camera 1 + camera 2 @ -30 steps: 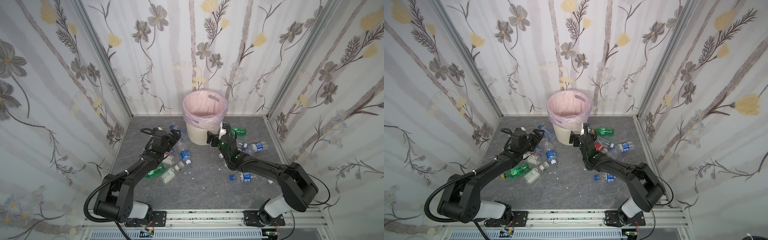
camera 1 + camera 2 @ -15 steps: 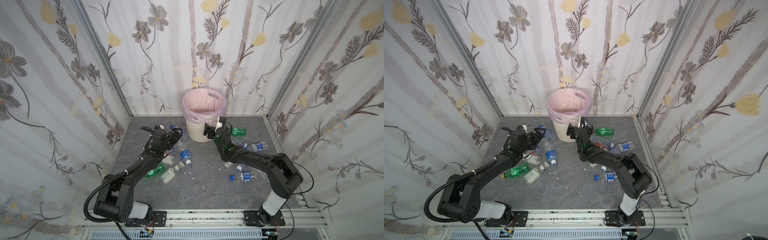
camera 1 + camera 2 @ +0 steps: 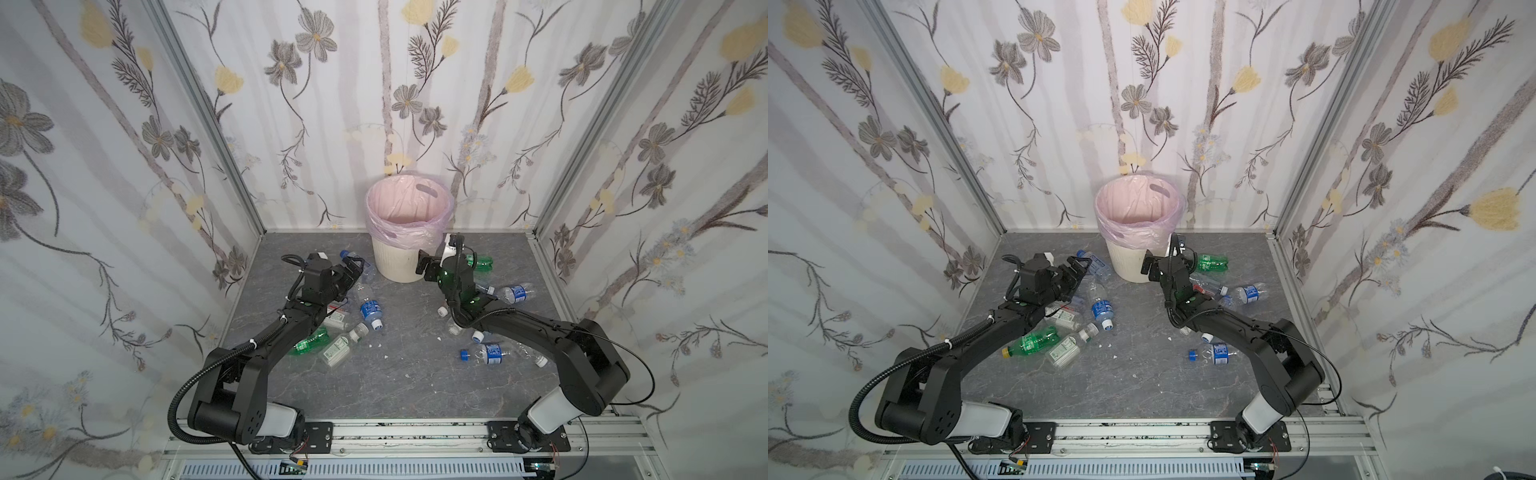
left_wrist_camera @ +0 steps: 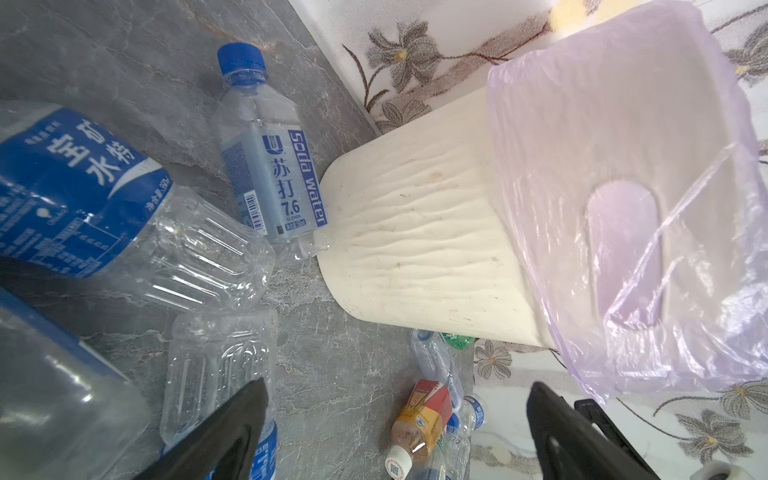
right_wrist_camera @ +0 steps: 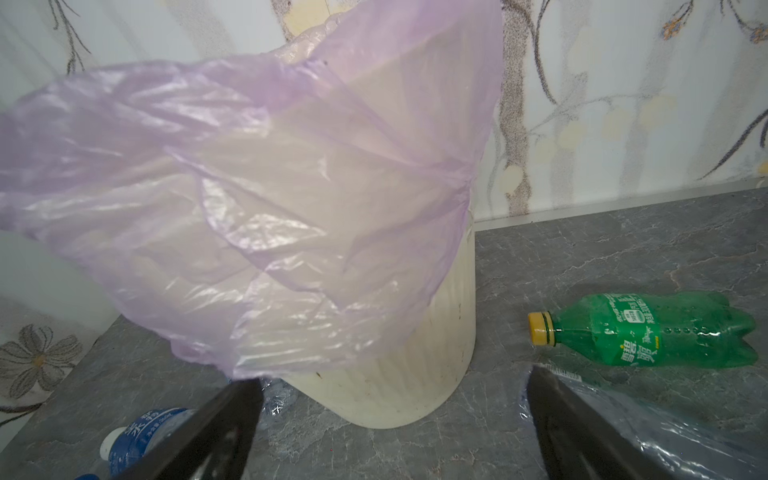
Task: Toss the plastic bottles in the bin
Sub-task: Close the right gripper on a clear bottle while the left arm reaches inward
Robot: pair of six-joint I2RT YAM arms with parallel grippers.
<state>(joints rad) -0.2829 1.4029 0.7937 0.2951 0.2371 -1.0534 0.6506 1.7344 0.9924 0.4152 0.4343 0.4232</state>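
Plastic bottles: all those in view lie on their sides on the grey floor, in two scatters left and right of the bin. None can be seen binned.
Left scatter: a soda water bottle rests with its base touching the bin's foot, and a blue-labelled bottle and a clear ribbed bottle lie just beside it. Nearer are the left green bottle and a white-labelled bottle.
Right scatter: the right green bottle lies near the bin's right side, apart from it. An orange bottle with a red label lies among clear ones.
Bin: the bin stands upright at far centre, close to the back wall. That position is judged to put it within reach of either arm.
Liner: the pale pink liner is folded over the rim and hangs down the outer wall, which keeps the mouth open.
Bin contents: both top views show only liner inside. The bottom is not fully visible.
Left gripper: the left gripper has its jaws wide with nothing between them. It sits low over the left scatter, just left of the bin.
Right gripper: the right gripper has its jaws wide and empty, and sits low and close to the bin's right wall.
Assessment: both arms appear to be selecting a bottle, and the task looks to be at an early stage.
Risk: the hanging liner could snag a gripper as it lifts a bottle to the rim.
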